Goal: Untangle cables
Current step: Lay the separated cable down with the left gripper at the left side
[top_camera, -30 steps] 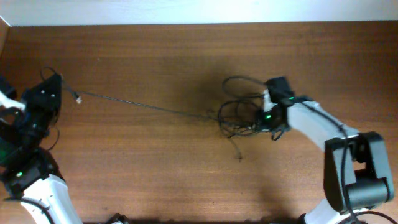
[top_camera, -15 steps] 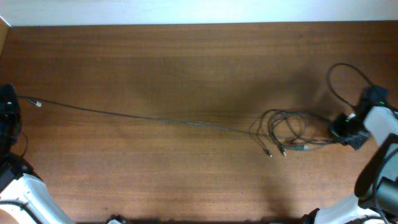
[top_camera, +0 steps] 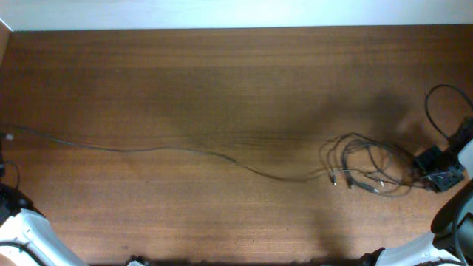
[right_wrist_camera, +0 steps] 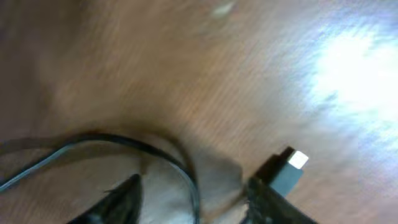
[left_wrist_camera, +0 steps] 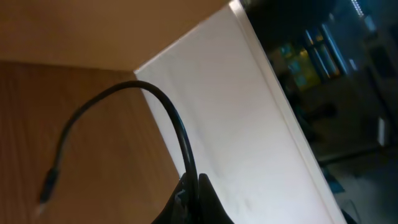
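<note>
Lying bunched just beside right end effector point(top_camera: 434, 171), cables point(top_camera: 367, 167)

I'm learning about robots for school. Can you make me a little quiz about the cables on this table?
1. True or false: the tangle of cables lies at the left end of the table.
2. What does the left gripper pinch? A) a cable B) a spoon C) nothing
3. Fill in: the right gripper's jaws stand ____.
Key: 1 false; 2 A; 3 open.
</note>
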Controlling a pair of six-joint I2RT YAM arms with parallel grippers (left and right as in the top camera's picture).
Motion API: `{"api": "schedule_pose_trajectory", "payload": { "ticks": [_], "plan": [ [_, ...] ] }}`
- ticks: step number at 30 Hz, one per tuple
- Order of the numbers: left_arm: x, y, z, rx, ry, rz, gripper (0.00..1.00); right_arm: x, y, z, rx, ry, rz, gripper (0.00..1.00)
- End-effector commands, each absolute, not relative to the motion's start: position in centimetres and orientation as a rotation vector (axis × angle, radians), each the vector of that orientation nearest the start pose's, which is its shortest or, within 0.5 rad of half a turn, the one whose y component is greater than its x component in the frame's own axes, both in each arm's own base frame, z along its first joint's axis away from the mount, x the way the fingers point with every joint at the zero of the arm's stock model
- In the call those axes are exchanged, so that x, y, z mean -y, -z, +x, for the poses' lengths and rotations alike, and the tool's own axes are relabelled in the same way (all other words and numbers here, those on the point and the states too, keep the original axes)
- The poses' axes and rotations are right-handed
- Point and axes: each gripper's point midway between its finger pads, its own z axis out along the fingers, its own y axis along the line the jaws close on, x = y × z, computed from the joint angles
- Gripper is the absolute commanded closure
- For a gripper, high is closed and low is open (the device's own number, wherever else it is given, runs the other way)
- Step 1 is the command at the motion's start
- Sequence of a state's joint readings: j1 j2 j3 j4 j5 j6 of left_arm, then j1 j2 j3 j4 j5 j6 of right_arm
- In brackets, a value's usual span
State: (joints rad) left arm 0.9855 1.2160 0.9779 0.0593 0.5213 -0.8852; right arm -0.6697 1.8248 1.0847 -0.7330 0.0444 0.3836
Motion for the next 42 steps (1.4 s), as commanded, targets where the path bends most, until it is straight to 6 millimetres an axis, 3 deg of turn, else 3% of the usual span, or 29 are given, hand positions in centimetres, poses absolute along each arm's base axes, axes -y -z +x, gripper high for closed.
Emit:
{"api": "schedule_pose_trajectory", "payload": {
  "ticks": [1,3,7,9,13,18,20,22,25,29,30,31,33,34,35,36,37,40,42],
  "plan": [
    [-29.4,-33.7,29.2,-1.324,0.251,-1.072,1.00,22.9,-0.5,24.7,-2.589,0.137,1.613,0.33],
    [-30.1,-34.5,29.0,-1.315,0.175,-1.061,1.00,22.8,-0.5,24.8,-2.591,0.137,1.609,0.31],
    [-32.5,-40.3,27.7,-1.211,-0.016,-1.040,1.00,22.7,-0.5,24.6,-2.599,0.135,1.612,0.25],
    [-33.3,-42.4,27.7,-1.239,-0.123,-1.016,1.00,22.6,-0.4,24.5,-2.604,0.134,1.614,0.25],
    [-34.7,-45.1,28.3,-1.344,-0.454,-0.999,1.00,22.4,-0.4,24.3,-2.616,0.131,1.620,0.24],
    [-35.7,-49.9,27.5,-1.261,-0.837,-1.043,1.00,21.4,-0.4,24.2,-2.656,0.119,1.606,0.24],
    [-36.1,-50.8,27.5,-1.235,-0.858,-1.053,1.00,20.7,-0.3,24.7,-2.672,0.092,1.583,0.24],
    [-36.5,-50.0,28.2,-1.268,-0.850,-1.054,1.00,19.6,-0.3,25.5,-2.699,0.058,1.537,0.24],
    [-33.6,-42.4,33.1,-1.614,-0.548,-1.013,0.99,18.1,-0.3,26.8,-2.737,0.059,1.448,0.23],
    [-26.4,-31.1,36.5,-1.943,-0.077,-1.268,1.00,16.2,-0.4,29.0,-2.762,0.058,1.321,0.20],
    [-24.6,-29.1,37.2,-2.013,0.006,-1.298,0.99,15.9,-0.4,29.2,-2.767,0.058,1.302,0.19],
    [-23.6,-27.4,37.7,-2.062,0.044,-1.338,0.89,15.6,-0.4,29.4,-2.772,0.057,1.286,0.19],
    [-22.4,-24.4,38.3,-2.115,0.088,-1.445,0.89,15.2,-0.4,29.6,-2.782,0.057,1.267,0.19],
    [-21.8,-22.6,38.5,-2.156,0.097,-1.486,0.81,15.0,-0.4,29.7,-2.785,0.056,1.260,0.17],
    [-21.1,-20.5,38.9,-2.225,0.106,-1.507,0.54,15.0,-0.4,29.7,-2.785,0.056,1.259,0.16],
    [-19.9,-18.7,39.2,-2.292,0.154,-1.522,0.13,15.0,-0.4,29.7,-2.784,0.056,1.258,0.15],
    [-17.7,-16.9,39.5,-2.379,0.261,-1.535,0.02,15.1,-0.4,29.8,-2.780,0.056,1.257,0.14],
    [-13.1,-12.7,39.6,-2.580,0.405,-1.568,0.01,15.1,-0.4,30.0,-2.774,0.056,1.254,0.13],
    [-10.3,-10.6,40.1,-2.715,0.446,-1.478,0.01,15.1,-0.4,30.0,-2.774,0.056,1.254,0.13]
  ]
}}
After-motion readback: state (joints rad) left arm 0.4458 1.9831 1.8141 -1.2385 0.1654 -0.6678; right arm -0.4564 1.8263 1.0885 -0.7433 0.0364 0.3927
